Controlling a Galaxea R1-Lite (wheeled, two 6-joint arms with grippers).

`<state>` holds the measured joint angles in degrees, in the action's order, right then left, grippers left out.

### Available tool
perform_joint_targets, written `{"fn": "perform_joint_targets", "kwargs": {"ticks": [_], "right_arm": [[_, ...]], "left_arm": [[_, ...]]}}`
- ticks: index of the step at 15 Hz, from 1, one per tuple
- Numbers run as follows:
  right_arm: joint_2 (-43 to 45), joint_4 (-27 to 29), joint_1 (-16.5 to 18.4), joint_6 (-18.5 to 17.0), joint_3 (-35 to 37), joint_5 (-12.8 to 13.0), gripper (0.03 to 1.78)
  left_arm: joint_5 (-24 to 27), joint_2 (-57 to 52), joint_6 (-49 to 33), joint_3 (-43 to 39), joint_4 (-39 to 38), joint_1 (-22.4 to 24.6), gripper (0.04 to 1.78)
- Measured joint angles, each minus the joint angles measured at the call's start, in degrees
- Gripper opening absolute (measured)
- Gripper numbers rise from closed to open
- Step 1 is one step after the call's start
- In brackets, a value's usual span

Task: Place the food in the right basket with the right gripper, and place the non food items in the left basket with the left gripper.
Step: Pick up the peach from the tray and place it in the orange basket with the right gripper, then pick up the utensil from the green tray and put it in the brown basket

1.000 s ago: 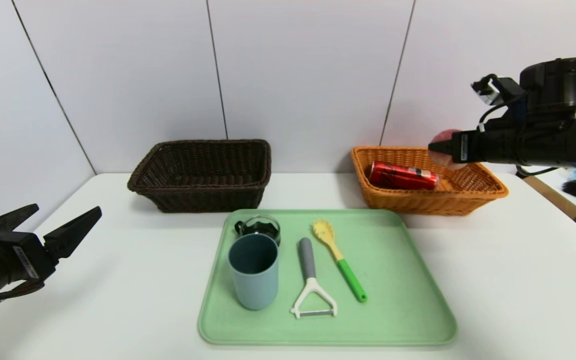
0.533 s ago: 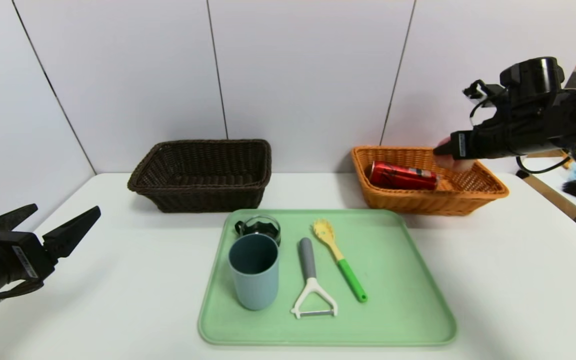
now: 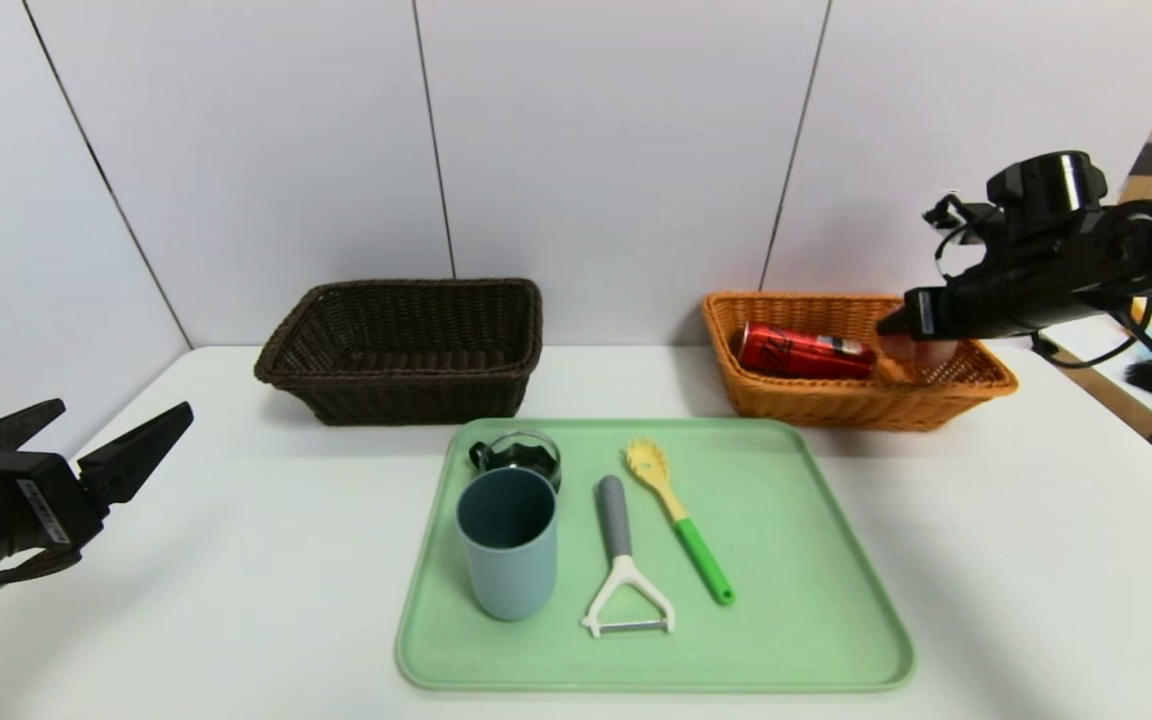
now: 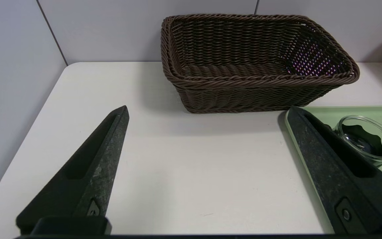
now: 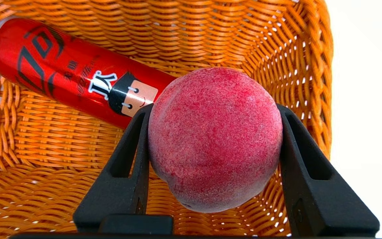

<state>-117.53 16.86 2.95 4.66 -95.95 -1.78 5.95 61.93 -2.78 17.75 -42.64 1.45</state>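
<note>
Right gripper (image 5: 212, 139) clamped on peach (image 5: 215, 137), inside orange basket (image 3: 976, 378) | release low, clear of can (image 5: 68, 71) | left gripper (image 4: 207, 166) spread, idle over table

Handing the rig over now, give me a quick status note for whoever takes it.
Right hand: shut on the round red peach, low over the orange wicker basket, not released.
Left hand: open, parked at the table's left edge.
Done: red drink can lies in the orange basket.
Left: drop the peach; blue-grey cup, glass jar, grey-handled peeler and yellow-green spoon on the green tray go to the dark brown wicker basket.
</note>
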Motion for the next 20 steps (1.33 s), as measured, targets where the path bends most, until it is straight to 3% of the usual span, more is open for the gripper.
{"fn": "perform_joint_targets", "kwargs": {"ticks": [3,8,14,16,20], "right_arm": [[-0.85,-0.05,0.00,-0.12,-0.10,0.10,1.09],[-1.46,-0.99,-0.04,-0.26,-0.02,2.18,1.40],[1.05,-0.94,-1.79,-0.55,-0.02,2.00,1.56],[4.69,-0.83,-5.67,-1.72,-0.07,1.60,1.60],[12.82,3.23,-19.07,-8.57,-0.13,-1.77,1.64]], "left_arm": [[0.02,0.02,-0.09,0.07,0.00,0.06,1.69],[-0.02,0.02,0.00,0.09,0.01,0.11,1.69],[0.00,0.00,0.02,0.02,0.01,0.11,1.69],[0.00,0.00,-0.06,-0.02,0.01,0.11,1.69],[0.00,0.00,0.02,-0.02,0.01,0.11,1.69]]}}
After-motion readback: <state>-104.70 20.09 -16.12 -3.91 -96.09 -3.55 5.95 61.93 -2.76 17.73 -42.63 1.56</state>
